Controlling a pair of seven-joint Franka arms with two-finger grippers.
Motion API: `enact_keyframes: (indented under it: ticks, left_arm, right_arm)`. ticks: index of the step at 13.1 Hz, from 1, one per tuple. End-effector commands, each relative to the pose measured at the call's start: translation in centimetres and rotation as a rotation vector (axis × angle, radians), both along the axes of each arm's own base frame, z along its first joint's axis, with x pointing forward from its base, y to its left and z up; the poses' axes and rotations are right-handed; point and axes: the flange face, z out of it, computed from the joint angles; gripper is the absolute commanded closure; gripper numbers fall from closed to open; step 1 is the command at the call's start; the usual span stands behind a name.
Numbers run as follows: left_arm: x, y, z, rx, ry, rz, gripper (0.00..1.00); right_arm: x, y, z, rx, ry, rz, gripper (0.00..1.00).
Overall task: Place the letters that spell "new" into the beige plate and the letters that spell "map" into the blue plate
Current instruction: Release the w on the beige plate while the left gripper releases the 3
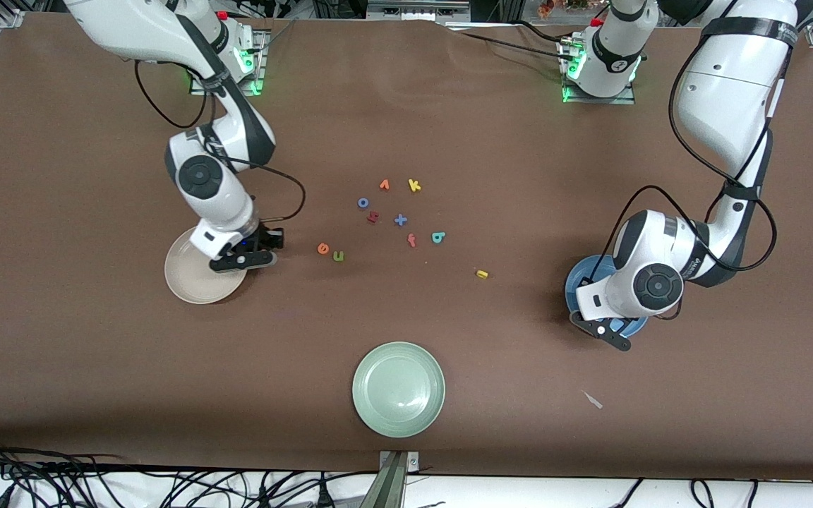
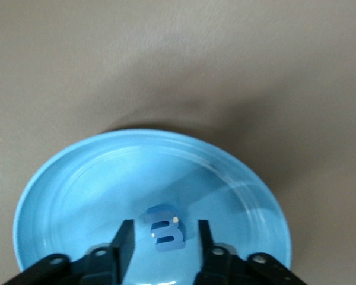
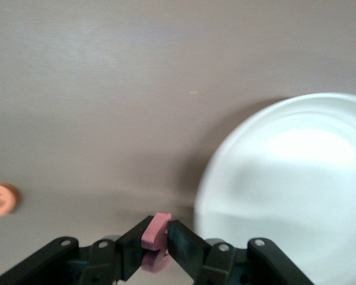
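My right gripper [image 3: 160, 230] is shut on the salmon-pink w [image 3: 156, 228], low over the cloth right beside the beige plate [image 3: 296, 196]. In the front view that gripper [image 1: 243, 259] sits at the rim of the beige plate [image 1: 191, 283]. The orange e [image 1: 322, 248] and green n [image 1: 338, 256] lie close by on the cloth. My left gripper [image 2: 164, 228] is open over the blue plate [image 2: 107, 184], and the dull blue m [image 2: 166, 236] lies in the plate between its fingers. The yellow a [image 1: 481, 274] and teal p [image 1: 438, 237] rest on the table.
Near the table's middle lie a red f [image 1: 411, 240], a blue cross-shaped letter [image 1: 400, 220], a dark red letter [image 1: 372, 217], a blue o [image 1: 363, 203], an orange v [image 1: 384, 185] and a yellow k [image 1: 414, 185]. A pale green plate [image 1: 398, 388] sits nearest the front camera.
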Motion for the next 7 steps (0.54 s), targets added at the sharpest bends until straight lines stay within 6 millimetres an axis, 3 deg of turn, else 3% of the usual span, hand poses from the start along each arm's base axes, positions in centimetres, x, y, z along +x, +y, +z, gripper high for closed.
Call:
enact_keyframes:
  ticks: [1, 2, 3, 5, 6, 7]
  left_arm:
    - [-0.4, -3.2, 6.0, 0.009, -0.041, -0.045, 0.0]
    - [-0.5, -4.4, 8.0, 0.001, -0.053, -0.005, 0.0]
    - [-0.8, -5.8, 9.1, -0.02, -0.042, 0.061, 0.0]
    - [-1.7, -9.4, 9.8, -0.044, -0.047, 0.257, 0.0]
    - [-2.6, -12.2, 9.9, -0.037, -0.056, 0.374, 0.0]
    - [-3.4, -14.4, 9.9, -0.016, -0.069, 0.496, 0.0]
  right_arm:
    - [-0.2, -5.3, 0.5, -0.026, 0.032, 0.078, 1.0]
    - [-0.2, -7.2, -0.2, -0.025, 0.038, 0.072, 1.0]
    - [-0.5, -8.1, -1.0, -0.019, 0.03, 0.064, 0.91]
    - [-0.7, -8.3, -1.9, -0.009, 0.023, 0.052, 0.55]
    - [-0.8, -8.2, -2.0, -0.007, 0.024, 0.034, 0.45]
    - [-0.8, -8.0, -1.9, -0.005, 0.024, 0.031, 0.44]
